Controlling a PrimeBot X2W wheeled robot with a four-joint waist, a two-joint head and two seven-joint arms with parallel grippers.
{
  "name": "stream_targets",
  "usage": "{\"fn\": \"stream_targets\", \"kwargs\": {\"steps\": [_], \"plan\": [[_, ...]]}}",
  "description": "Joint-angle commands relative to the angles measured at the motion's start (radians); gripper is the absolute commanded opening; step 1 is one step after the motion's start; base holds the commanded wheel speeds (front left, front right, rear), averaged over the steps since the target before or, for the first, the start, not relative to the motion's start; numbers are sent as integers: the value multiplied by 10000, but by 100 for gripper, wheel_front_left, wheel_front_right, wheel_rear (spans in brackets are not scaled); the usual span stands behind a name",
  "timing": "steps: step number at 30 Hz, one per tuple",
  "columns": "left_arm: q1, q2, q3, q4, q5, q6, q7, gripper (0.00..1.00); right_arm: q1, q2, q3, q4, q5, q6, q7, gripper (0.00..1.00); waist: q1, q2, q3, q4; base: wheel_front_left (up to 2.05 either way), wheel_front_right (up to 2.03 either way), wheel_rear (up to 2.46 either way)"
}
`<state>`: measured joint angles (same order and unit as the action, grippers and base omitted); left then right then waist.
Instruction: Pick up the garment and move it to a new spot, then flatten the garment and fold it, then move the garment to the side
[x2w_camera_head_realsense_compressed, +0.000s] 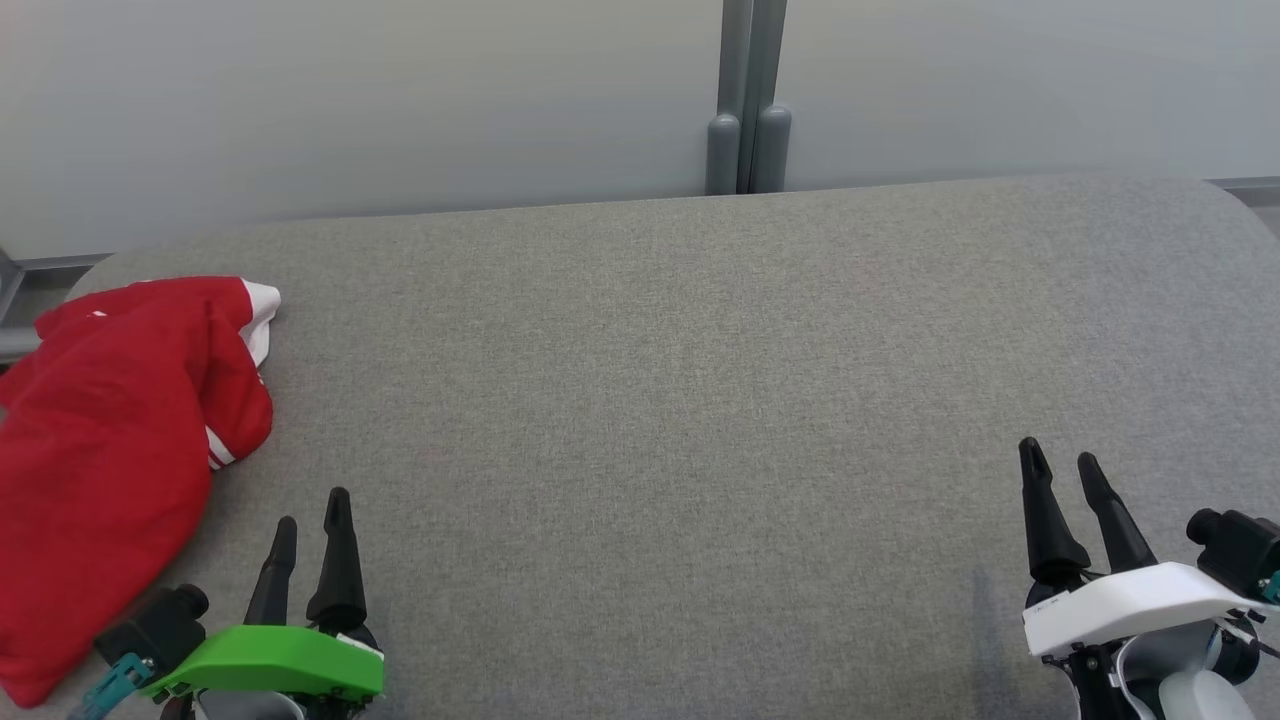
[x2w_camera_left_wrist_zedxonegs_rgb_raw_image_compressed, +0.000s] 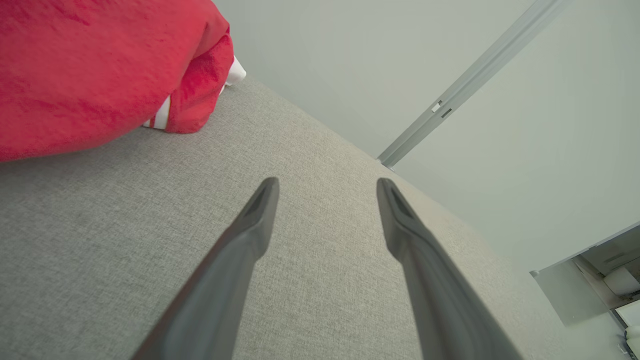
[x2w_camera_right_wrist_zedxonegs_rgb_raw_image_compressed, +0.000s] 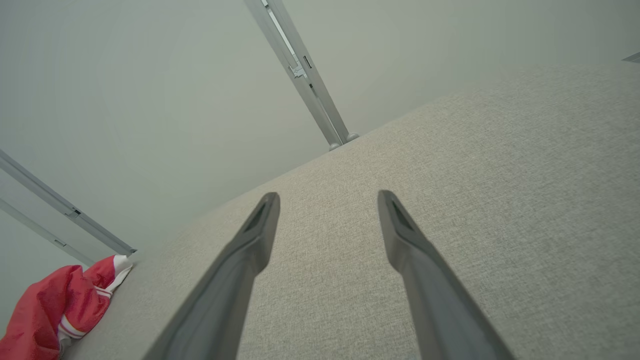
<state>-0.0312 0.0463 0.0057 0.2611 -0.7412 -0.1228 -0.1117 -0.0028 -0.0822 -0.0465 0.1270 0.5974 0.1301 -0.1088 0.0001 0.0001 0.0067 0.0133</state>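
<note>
At the lower left of the head view the left gripper (x2w_camera_head_realsense_compressed: 312, 508) sits under its green cover, and its two dark fingers are spread apart, pointing up the frame. At the lower right the right gripper (x2w_camera_head_realsense_compressed: 1058, 450), under a white cover, has its fingers spread in the same way. Both wrist views agree with this: in each one the two fingers (x2w_camera_left_wrist_zedxonegs_rgb_raw_image_compressed: 250, 235) rise from the bottom edge with a wide gap, and grey fabric shows between them. Both grippers show against the pad (x2w_camera_head_realsense_compressed: 650, 400), a wide grey woven surface, and they are well apart from each other. The garment (x2w_camera_head_realsense_compressed: 110, 450) is a red cloth with white stripes at one hem. It lies crumpled in a heap at the left edge of the frame, on the left end of the pad, near the left gripper but not touching it, and the left border of the picture cuts it. Behind the pad, in the upper part of the frame, stands a pale wall (x2w_camera_head_realsense_compressed: 400, 100), with a grey post (x2w_camera_head_realsense_compressed: 750, 100) at the upper middle.
</note>
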Motion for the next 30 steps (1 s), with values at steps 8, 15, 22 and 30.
{"fn": "stream_targets", "kwargs": {"steps": [8, 15, 22, 30], "plan": [[8, 36, -41, -93, 1241, 65, -292, 100, 84, -132, 53, -217, -1215, 6, -309, 100, -1, -1, -12, 25, 0, 0, 0], [115, 40, -149, -123, 2121, 78, -509, 100, 172, -185, 16, -251, -2090, 6, -526, 100, -1, -1, -28, 61, 0, 0, 0], [179, 45, -206, -67, 2839, 72, -682, 100, 216, -263, -101, -210, -2792, 6, -696, 100, -1, -1, -31, 112, 0, 0, 0], [244, 50, -222, 28, 3573, 54, -867, 100, 303, -267, -380, -253, -3544, 7, -887, 100, -1, -1, -51, 147, 0, 0, 0]]}}
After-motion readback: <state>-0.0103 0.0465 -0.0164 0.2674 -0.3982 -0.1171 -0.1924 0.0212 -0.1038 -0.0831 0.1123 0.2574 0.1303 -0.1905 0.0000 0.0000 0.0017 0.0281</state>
